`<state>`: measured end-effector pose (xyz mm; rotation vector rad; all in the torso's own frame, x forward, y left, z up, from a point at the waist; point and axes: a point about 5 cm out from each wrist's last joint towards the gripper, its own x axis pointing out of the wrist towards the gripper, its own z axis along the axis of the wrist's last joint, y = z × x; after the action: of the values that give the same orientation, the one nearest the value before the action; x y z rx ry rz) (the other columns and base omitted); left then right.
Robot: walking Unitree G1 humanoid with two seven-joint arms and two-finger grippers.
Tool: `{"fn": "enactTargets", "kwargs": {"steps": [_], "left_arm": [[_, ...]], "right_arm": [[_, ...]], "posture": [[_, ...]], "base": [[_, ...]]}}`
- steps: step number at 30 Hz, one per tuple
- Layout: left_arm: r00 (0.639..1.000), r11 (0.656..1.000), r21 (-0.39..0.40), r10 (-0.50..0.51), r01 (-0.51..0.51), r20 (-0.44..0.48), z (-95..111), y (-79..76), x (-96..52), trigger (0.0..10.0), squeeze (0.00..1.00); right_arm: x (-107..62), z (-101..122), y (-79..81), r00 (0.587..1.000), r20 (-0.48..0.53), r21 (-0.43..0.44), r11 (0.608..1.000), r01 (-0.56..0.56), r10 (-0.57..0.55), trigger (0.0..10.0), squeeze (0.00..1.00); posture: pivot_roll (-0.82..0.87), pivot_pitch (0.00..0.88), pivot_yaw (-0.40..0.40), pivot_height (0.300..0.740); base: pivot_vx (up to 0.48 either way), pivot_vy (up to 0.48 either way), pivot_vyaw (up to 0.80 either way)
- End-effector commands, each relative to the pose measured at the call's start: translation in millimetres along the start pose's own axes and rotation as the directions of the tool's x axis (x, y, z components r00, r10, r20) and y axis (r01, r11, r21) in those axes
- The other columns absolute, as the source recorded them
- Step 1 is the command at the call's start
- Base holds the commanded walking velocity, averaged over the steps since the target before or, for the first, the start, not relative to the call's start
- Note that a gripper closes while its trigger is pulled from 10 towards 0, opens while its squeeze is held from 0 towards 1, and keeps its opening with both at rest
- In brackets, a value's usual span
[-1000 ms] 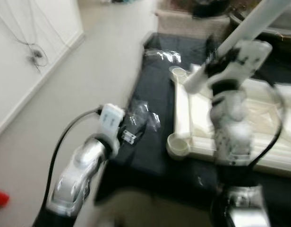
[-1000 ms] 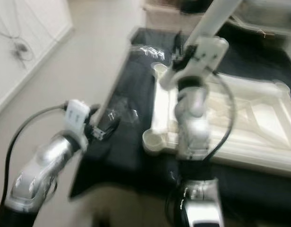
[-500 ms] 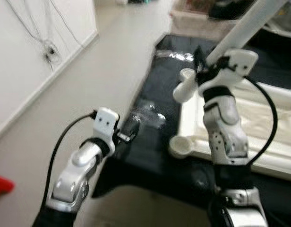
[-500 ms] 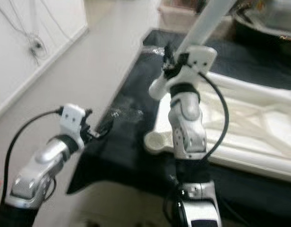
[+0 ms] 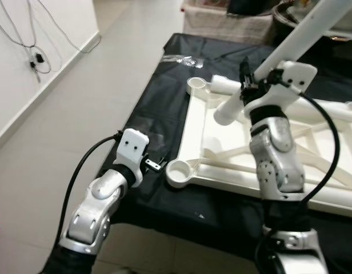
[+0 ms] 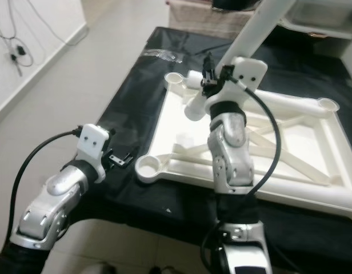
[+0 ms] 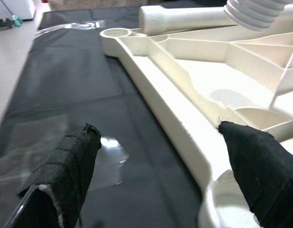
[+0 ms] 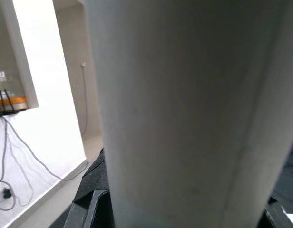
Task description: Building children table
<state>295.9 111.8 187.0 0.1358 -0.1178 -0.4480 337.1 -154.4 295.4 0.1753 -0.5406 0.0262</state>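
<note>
Closest in, the left gripper (image 7: 156, 161) hangs low over the black cloth (image 5: 164, 91) at the near left corner of the upturned cream tabletop (image 6: 187, 120), its two black fingers (image 7: 65, 164) spread apart with nothing between them. The fingers look wrapped in rough fabric tape. One fingertip sits just beside the round leg socket (image 5: 179, 170) at that corner, a smooth moulded plastic cup. A patch of clear, shiny plastic film (image 7: 103, 152) lies flat on the cloth near the gripper.

The tabletop lies underside up, ribbed with diagonal struts, a round socket at each corner. Its left edge runs alongside the cloth's edge, with a dark strip of cloth between them, then bare pale floor (image 5: 67, 97) out to the wall.

Further back the right gripper (image 5: 247, 85) is clamped on a long white table leg (image 5: 304, 34), a smooth tube slanting up and away, its lower end above the frame near the far left socket (image 5: 196, 85). A crumpled clear bag (image 5: 182, 59) lies beyond.

Against a second ago, the view is sharper and shifted; both arms hold much the same pose.
</note>
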Motion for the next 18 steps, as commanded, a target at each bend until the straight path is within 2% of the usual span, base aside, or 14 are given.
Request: {"fn": "enactTargets", "kwargs": {"steps": [1, 5, 8, 9, 12, 18], "left_arm": [[1.000, 1.000, -0.007, 0.012, -0.012, -0.027, -7, 1.8, -2.6, 10.0, 0.00], [0.999, 0.999, -0.027, 0.033, -0.034, -0.019, -6, 3.4, -2.8, 10.0, 0.00], [0.999, 0.998, -0.041, 0.041, -0.042, -0.031, -8, 4.3, -3.3, 10.0, 0.00], [0.999, 0.998, -0.041, 0.041, -0.042, -0.031, -8, 4.3, -3.3, 10.0, 0.00], [0.998, 0.998, -0.048, 0.048, -0.050, -0.041, -9, 5.2, -4.3, 10.0, 0.00], [0.998, 0.998, -0.040, 0.041, -0.043, -0.050, -10, 4.0, -6.2, 10.0, 0.00]], "right_arm": [[-0.1, -1, 3.4, 1.000, -0.004, 0.013, 1.000, -0.017, 0.017, 10.0, 0.00], [0.8, -2, 4.4, 0.999, -0.008, 0.023, 0.999, -0.034, 0.034, 10.0, 0.00], [2.0, -5, 9.4, 0.993, -0.038, 0.102, 0.989, -0.109, 0.113, 10.0, 0.00], [2.0, -5, 9.4, 0.993, -0.038, 0.102, 0.989, -0.109, 0.113, 10.0, 0.00], [0.0, -13, 14.9, 0.966, -0.082, 0.225, 0.949, -0.222, 0.246, 10.0, 0.00], [-0.5, -14, 13.9, 0.960, -0.082, 0.245, 0.939, -0.242, 0.269, 10.0, 0.00]], "posture": [[0.09, 0.185, -0.085, 0.740], [0.10, 0.185, -0.084, 0.740], [0.10, 0.185, -0.084, 0.740], [0.10, 0.185, -0.084, 0.740], [0.10, 0.195, -0.088, 0.740], [0.10, 0.198, -0.089, 0.740]], "base": [[0.000, 0.000, 0.00], [0.000, 0.000, 0.00], [0.000, 0.000, 0.00], [0.000, 0.000, 0.00], [0.000, 0.470, 0.00], [0.000, 0.480, 0.00]]}}
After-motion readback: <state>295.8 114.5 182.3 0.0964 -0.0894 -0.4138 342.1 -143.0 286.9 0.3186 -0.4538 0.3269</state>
